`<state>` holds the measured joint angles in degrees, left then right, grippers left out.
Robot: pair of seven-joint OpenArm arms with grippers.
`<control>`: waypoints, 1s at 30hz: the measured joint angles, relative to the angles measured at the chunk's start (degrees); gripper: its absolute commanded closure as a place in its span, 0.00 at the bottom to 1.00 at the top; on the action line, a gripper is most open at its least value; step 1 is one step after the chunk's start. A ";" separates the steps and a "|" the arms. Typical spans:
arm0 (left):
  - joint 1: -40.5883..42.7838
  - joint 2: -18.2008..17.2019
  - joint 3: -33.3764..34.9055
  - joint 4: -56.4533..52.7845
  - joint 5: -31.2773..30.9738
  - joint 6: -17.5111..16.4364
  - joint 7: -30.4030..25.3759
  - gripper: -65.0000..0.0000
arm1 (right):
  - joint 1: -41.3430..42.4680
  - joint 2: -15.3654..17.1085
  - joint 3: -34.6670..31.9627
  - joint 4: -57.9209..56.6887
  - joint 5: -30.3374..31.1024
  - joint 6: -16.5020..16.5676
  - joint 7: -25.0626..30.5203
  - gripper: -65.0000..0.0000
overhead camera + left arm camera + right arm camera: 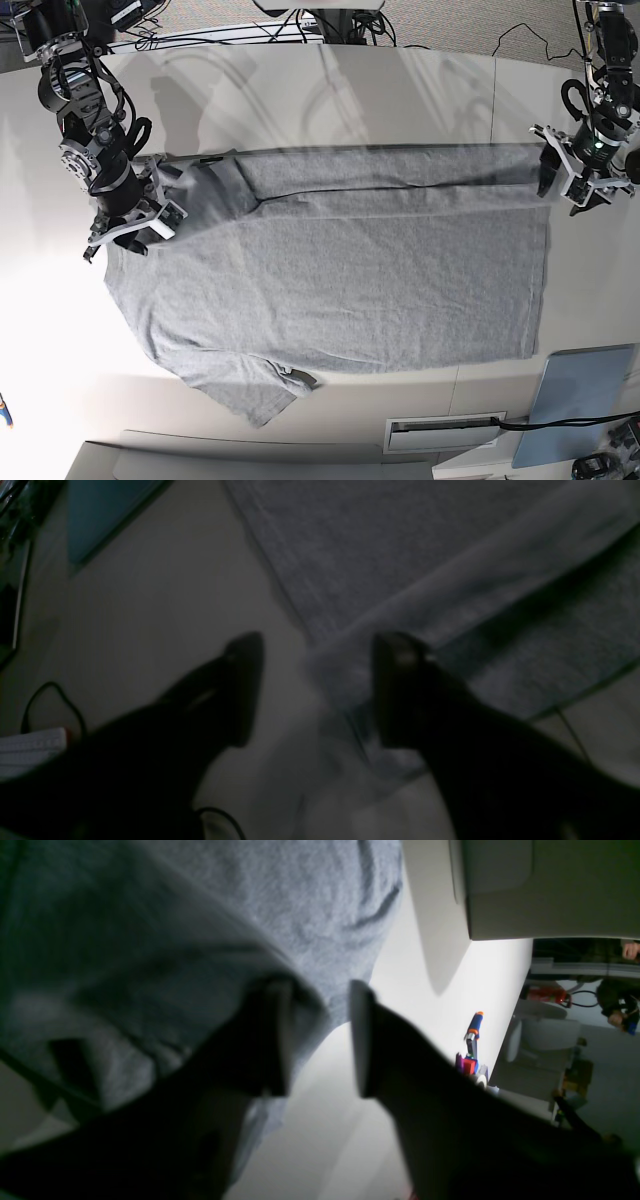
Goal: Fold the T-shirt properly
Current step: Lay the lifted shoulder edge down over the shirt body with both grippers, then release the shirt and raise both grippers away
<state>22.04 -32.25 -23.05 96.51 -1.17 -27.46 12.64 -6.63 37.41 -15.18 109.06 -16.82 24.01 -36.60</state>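
Note:
The heather-grey T-shirt (pixel 350 280) lies spread on the white table (pixel 300 100), plain side up, with its far edge folded over in a long band. One sleeve sticks out at the front (pixel 255 395). My left gripper (pixel 572 185) is at the shirt's far right corner. In the left wrist view it (pixel 320 690) is open, with the folded corner of the shirt (pixel 400 555) lying between its fingers. My right gripper (pixel 135 222) is at the far left sleeve. In the right wrist view it (pixel 317 1040) is open, and the shirt (pixel 150 915) drapes over one finger (pixel 272 1040).
A flat pale blue-grey panel (pixel 585 400) lies at the front right and shows in the left wrist view (pixel 100 515). A white slotted piece (pixel 445 432) sits at the front edge. A coloured tool (pixel 472 1040) lies near the table's edge. Cables (pixel 330 25) run along the back.

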 measured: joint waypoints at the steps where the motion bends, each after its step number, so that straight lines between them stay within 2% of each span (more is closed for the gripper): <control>1: 0.00 0.00 0.00 0.00 0.00 0.00 0.00 0.41 | 0.00 0.00 0.00 0.00 -0.02 -0.04 0.00 0.64; 5: 0.00 0.00 0.00 0.00 0.00 0.00 0.00 0.41 | 0.00 0.02 0.00 0.00 0.02 -0.22 -0.13 0.64; 7: 0.02 0.00 0.00 0.00 -0.98 0.00 0.55 0.41 | 0.09 0.02 0.00 0.00 2.71 -0.76 -1.68 0.64; 8: 0.02 0.00 0.00 -0.02 -3.13 0.00 1.75 0.43 | 0.09 0.00 0.00 0.00 4.90 -2.16 -2.34 0.64; 9: 0.04 0.00 0.00 -0.02 -5.55 0.02 2.97 0.49 | 0.11 0.00 0.00 0.00 7.26 -3.76 -3.06 0.65; 10: 0.11 0.00 0.00 -0.02 -8.37 0.13 4.37 0.58 | 0.13 0.00 0.00 0.00 9.62 -5.53 -4.15 0.70; 13: 0.13 0.02 0.00 -0.02 -14.82 0.28 8.02 1.00 | 0.09 0.00 0.00 0.00 11.93 -9.66 -7.96 1.00; 15: 0.15 0.26 0.00 -0.04 -18.05 0.46 9.09 1.00 | -0.22 -0.26 0.24 -0.07 11.23 -12.26 -8.83 1.00; 17: 0.15 1.44 -0.07 -0.04 -19.04 1.44 9.90 1.00 | -1.18 -1.40 1.97 -0.87 10.58 -12.57 -8.28 1.00; 19: 0.13 3.30 -0.07 -0.98 -20.24 3.85 9.90 1.00 | -2.34 -3.08 3.74 -3.98 11.10 -12.79 -6.84 1.00; 21: -0.07 4.96 -0.15 -3.39 -21.68 3.78 9.81 1.00 | -3.17 -4.57 4.98 -8.02 13.29 -12.17 -5.29 1.00; 26: -2.10 7.80 -0.26 -10.62 -24.74 -0.15 10.03 1.00 | -3.15 -7.87 5.05 -13.57 13.44 -11.80 -3.56 1.00; 30: -0.83 7.80 -0.28 -12.61 -26.32 -1.51 10.91 1.00 | -4.44 -8.11 5.14 -13.84 13.75 -11.15 -5.86 1.00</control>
<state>21.21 -24.45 -23.33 83.90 -27.49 -28.97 23.55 -11.07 29.30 -10.04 95.22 -3.07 12.86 -42.46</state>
